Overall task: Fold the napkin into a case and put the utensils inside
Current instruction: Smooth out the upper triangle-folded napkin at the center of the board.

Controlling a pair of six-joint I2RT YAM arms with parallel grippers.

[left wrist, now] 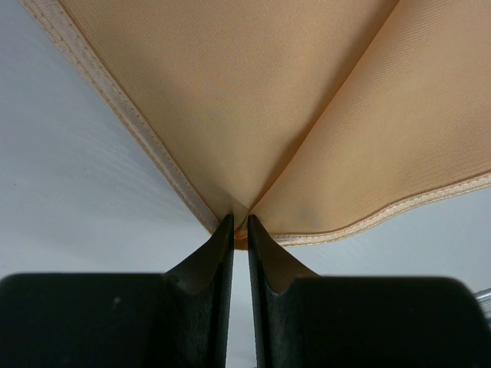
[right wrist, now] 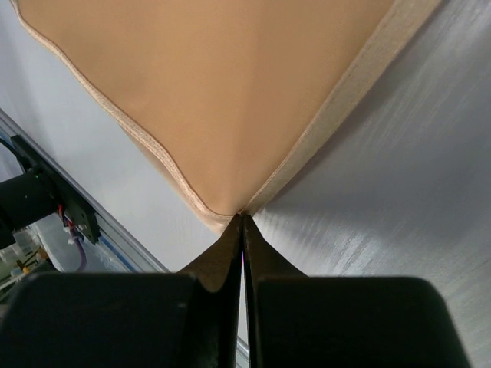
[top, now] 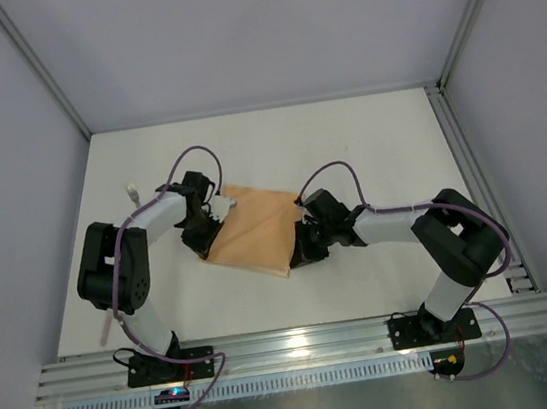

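Observation:
The peach-orange napkin (top: 257, 229) lies folded in the middle of the white table between my two arms. My left gripper (top: 210, 243) is at its left edge. In the left wrist view the jaws (left wrist: 239, 226) are shut on a hemmed corner of the napkin (left wrist: 253, 100), where two layers meet. My right gripper (top: 299, 257) is at its near right side. In the right wrist view the jaws (right wrist: 242, 218) are shut on a corner of the napkin (right wrist: 222, 92). A small whitish piece (top: 133, 193) and a pale stick (top: 102, 331), possibly utensils, lie at the table's left.
Grey walls enclose the table on three sides. A metal rail (top: 302, 344) runs along the near edge by the arm bases and also shows in the right wrist view (right wrist: 115, 245). Purple cables loop over both arms.

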